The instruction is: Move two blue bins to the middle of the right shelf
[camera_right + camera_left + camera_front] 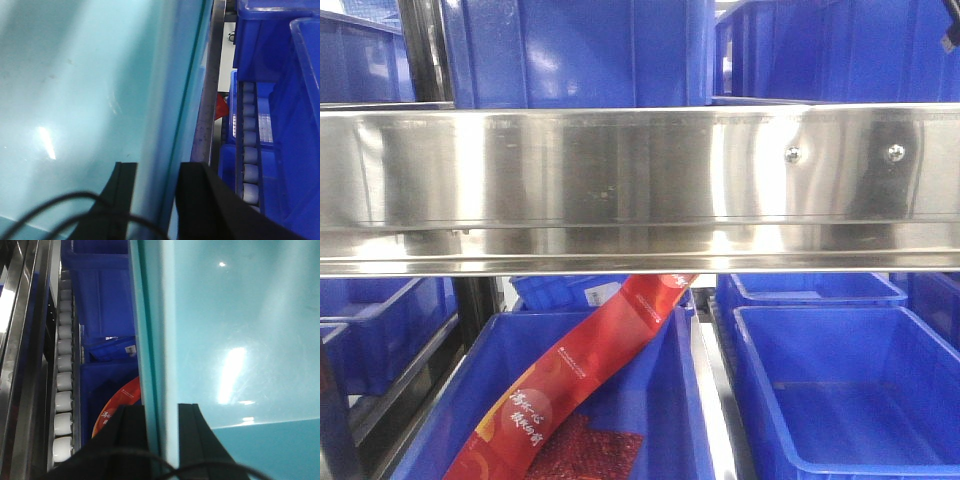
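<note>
While both end effectors point(162, 432) point(156, 192) pinch pale bin point(240, 330) walls, dark bins point(840, 390) crowd steel shelving point(640, 185).

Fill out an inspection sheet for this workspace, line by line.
Surface: steel shelf rail spans the front view; roller track runs beside the shelf.
Job's things: light-blue bin, each side wall held between fingers.
Clutter: red printed packaging lying in a dark blue bin; empty dark blue bin to its right.
Grippers: left gripper and right gripper each clamp a bin wall.
Cables: black cable loops across the right gripper.
Surroundings: more dark blue bins on the upper shelf.
</note>
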`<state>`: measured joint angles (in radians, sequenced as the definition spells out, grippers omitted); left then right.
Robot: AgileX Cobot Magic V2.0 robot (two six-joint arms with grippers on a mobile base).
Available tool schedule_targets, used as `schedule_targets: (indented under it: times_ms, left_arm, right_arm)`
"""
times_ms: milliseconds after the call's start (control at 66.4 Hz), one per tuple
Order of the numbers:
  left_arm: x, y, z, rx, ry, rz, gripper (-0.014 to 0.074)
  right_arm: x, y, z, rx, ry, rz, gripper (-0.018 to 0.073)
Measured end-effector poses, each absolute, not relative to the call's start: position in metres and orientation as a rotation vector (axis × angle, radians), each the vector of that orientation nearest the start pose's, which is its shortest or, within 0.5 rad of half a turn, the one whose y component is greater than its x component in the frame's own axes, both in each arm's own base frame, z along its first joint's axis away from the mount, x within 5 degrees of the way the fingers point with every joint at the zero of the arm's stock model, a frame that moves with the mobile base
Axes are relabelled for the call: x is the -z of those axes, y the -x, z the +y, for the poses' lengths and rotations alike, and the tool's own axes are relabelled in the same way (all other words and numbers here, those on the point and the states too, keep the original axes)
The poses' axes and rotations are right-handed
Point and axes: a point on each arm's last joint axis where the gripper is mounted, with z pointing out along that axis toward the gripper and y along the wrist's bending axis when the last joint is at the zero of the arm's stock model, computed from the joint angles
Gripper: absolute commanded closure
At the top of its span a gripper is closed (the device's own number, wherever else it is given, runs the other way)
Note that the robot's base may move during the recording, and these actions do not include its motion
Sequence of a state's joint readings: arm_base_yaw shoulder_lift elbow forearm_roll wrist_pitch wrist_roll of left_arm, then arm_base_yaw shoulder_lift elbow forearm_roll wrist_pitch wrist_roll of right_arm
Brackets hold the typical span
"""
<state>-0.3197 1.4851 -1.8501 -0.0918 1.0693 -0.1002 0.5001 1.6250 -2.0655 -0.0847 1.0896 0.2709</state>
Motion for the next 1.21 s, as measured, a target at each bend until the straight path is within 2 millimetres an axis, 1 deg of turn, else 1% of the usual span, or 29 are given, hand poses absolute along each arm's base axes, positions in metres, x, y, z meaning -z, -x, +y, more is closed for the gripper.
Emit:
schedule_targets:
  times_ms: [301,437,587,678,798,904,1054,1205]
  left_arm:
    - [-0.485,-0.287,-0.103,0.350,-0.238,2.186,0.0707]
    - [-0.482,-0.284,-0.101,0.332,-0.246,2.236,0.0707]
    - [-0.472,-0.278,-0.094,0.233,-0.263,2.368,0.0707]
    - [-0.470,-0.277,-0.090,0.178,-0.261,2.396,0.0707]
    - [-0.463,-0.280,-0.087,0.114,-0.257,2.419,0.0707]
    - [-0.451,-0.286,-0.088,0.085,-0.261,2.456,0.0707]
    - [-0.423,-0.299,-0.092,0.064,-0.271,2.544,0.0707]
    - [-0.397,-0.306,-0.094,0.041,-0.285,2.629,0.0707]
  right_arm:
    - [-0.500,-0.299,0.155,-0.352,0.243,2.130,0.0712]
    - [-0.497,-0.298,0.157,-0.360,0.249,2.167,0.0712]
    - [-0.476,-0.304,0.167,-0.393,0.271,2.315,0.0712]
    - [-0.460,-0.311,0.174,-0.411,0.286,2.397,0.0712]
    - [-0.444,-0.322,0.184,-0.432,0.304,2.447,0.0712]
    - [-0.429,-0.329,0.189,-0.425,0.318,2.497,0.0712]
    - [-0.409,-0.338,0.194,-0.390,0.345,2.577,0.0712]
    - [-0.394,-0.346,0.198,-0.367,0.364,2.615,0.0712]
